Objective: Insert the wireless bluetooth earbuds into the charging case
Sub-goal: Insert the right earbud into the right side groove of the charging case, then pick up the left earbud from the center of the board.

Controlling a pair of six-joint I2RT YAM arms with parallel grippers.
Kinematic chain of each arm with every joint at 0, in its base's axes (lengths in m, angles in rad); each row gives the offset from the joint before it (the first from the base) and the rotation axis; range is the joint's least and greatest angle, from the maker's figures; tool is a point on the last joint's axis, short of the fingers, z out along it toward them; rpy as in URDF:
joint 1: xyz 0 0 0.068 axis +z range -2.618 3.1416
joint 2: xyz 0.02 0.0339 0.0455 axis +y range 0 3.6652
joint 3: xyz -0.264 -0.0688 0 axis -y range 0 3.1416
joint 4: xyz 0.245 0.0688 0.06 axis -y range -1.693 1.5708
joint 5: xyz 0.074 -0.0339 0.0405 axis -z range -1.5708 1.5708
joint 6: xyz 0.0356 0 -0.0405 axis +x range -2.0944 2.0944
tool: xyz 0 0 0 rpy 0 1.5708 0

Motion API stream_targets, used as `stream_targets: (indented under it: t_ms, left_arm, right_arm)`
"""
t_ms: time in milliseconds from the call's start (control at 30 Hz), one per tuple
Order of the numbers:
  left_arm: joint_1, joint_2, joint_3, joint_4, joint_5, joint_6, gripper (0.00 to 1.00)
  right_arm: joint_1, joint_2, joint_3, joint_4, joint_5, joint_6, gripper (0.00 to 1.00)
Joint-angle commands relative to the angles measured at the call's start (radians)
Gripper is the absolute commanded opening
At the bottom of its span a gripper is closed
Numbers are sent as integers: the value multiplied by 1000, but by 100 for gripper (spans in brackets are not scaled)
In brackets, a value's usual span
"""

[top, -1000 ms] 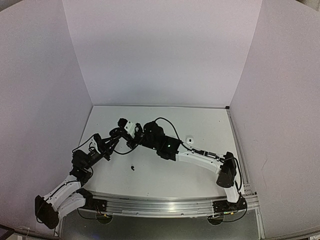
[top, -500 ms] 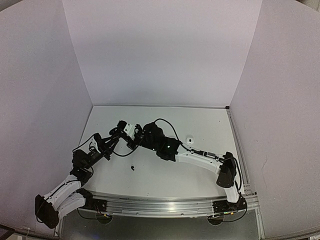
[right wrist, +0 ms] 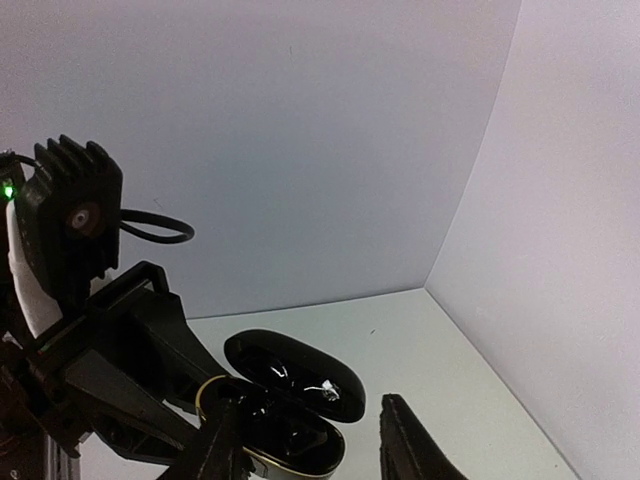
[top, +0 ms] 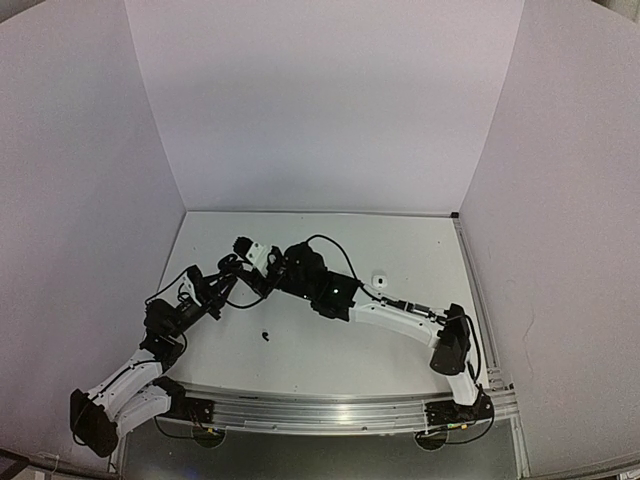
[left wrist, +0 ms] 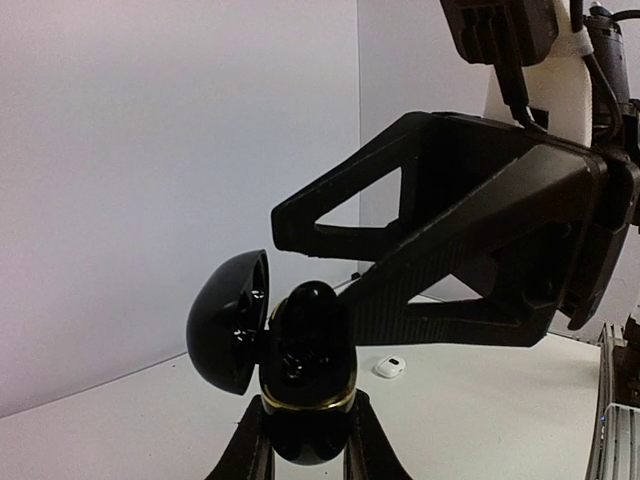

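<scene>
Tiny black stemmed plastic earbud (top: 266,335) lies loose on the white table (top: 400,250), on the near side of the left gripper (left wrist: 305,425) and well apart from it. Glossy black egg-shaped charging case (left wrist: 308,340) with gold band, lid swung open, clamped in that gripper. Right gripper (right wrist: 310,410) close at the open case, fingers parted, grasping nothing. Small white rounded plastic piece (left wrist: 390,367) on the table right of it; bud or case, cannot tell

Right claw (right wrist: 310,442) fingers spread apart, closed a second ago
</scene>
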Motion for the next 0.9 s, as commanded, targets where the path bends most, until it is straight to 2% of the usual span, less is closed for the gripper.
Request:
stream_targets:
  t_ms: [0,133,233,333,433,567,667,867]
  left_arm:
    - [-3,7,46,7,-93,-15,0]
    - [-2,4,53,-43,-145,-17,0]
    - [-2,-6,58,-84,-168,-51,0]
    - [0,-19,63,-129,-207,-93,0]
    - [1,-39,68,-168,-262,-109,0]
    - [5,-68,73,-217,-324,-68,0]
    - [8,-89,68,-232,-355,-28,0]
    - [22,-122,58,-264,-368,-1,0]
  right_arm:
    - [7,1,79,-18,-40,119,50]
    - [4,-42,110,-17,-65,255,61]
    - [-18,-83,99,-18,-45,419,69]
    - [-42,-131,29,-56,88,595,77]
    - [-43,-142,1,-265,269,718,78]
    - [-42,-42,80,-584,360,849,75]
    - [-42,84,201,-788,313,900,71]
    - [-8,286,316,-865,225,944,63]
